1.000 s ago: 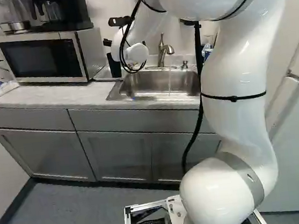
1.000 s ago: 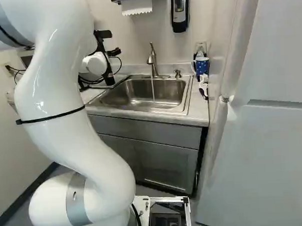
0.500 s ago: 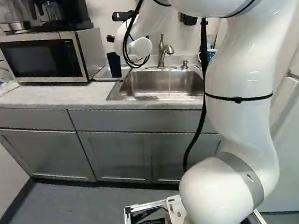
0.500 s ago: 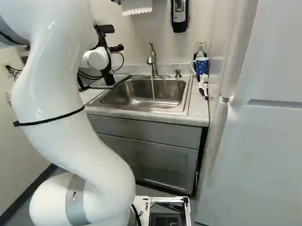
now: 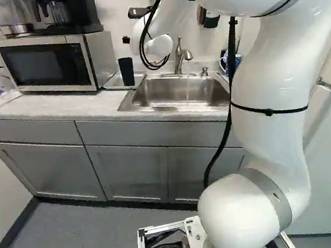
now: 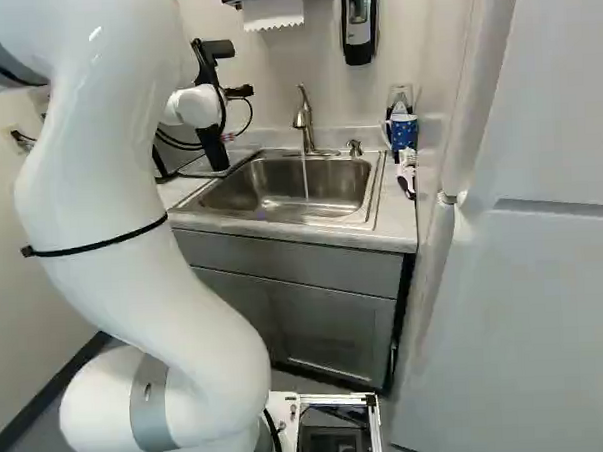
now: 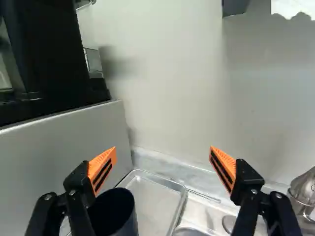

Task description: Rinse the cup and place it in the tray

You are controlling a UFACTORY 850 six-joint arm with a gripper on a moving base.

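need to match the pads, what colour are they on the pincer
Orange, with dark slots; clearest in the wrist view.

Kitchenette: stainless-steel sink (image 6: 290,189) with curved metal faucet (image 6: 304,121), silver-and-black microwave (image 5: 45,64), grey cabinets (image 5: 129,171).

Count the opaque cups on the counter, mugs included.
2: the black cup in the tray beside the microwave, and the blue mug right of the sink in the right base view. Others may be hidden.
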